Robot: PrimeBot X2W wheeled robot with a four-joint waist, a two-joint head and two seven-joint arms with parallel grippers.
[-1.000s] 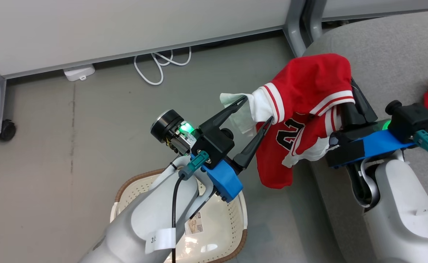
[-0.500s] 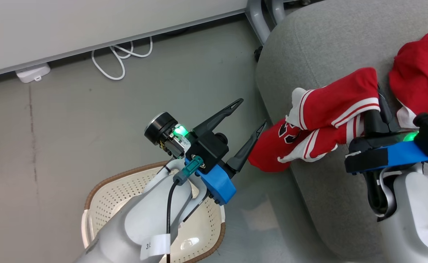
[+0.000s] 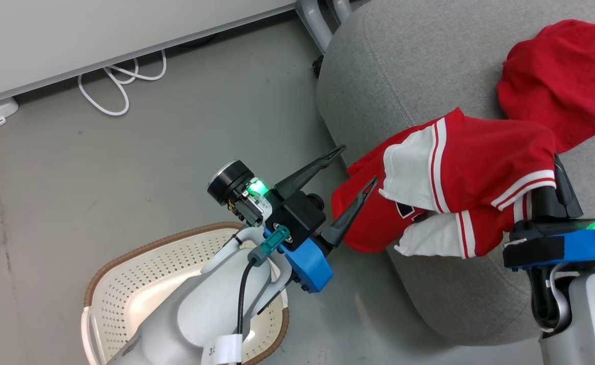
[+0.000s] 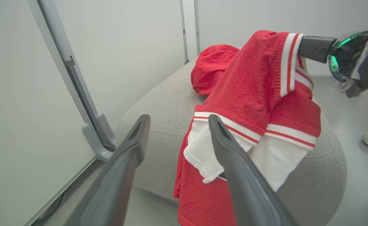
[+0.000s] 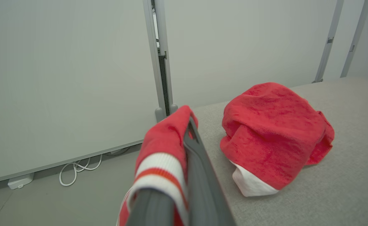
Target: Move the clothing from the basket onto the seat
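Grey seat [image 3: 404, 76] under R gripper [image 5: 188, 131]. Basket [image 3: 125, 284] behind L gripper [image 3: 359, 163], beneath its forearm. Jersey [image 3: 480, 157] clamped in R, draped over seat edge, just beside L fingertip. L jaws wide apart, empty. Plain red garment [image 3: 556, 76] on seat just beyond R.

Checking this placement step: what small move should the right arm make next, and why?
Probably carry the right gripper further in over the seat before opening: it is shut on the jersey, whose lower part hangs off the seat's edge. The plain red garment already lies on the seat; the left gripper is open, empty.
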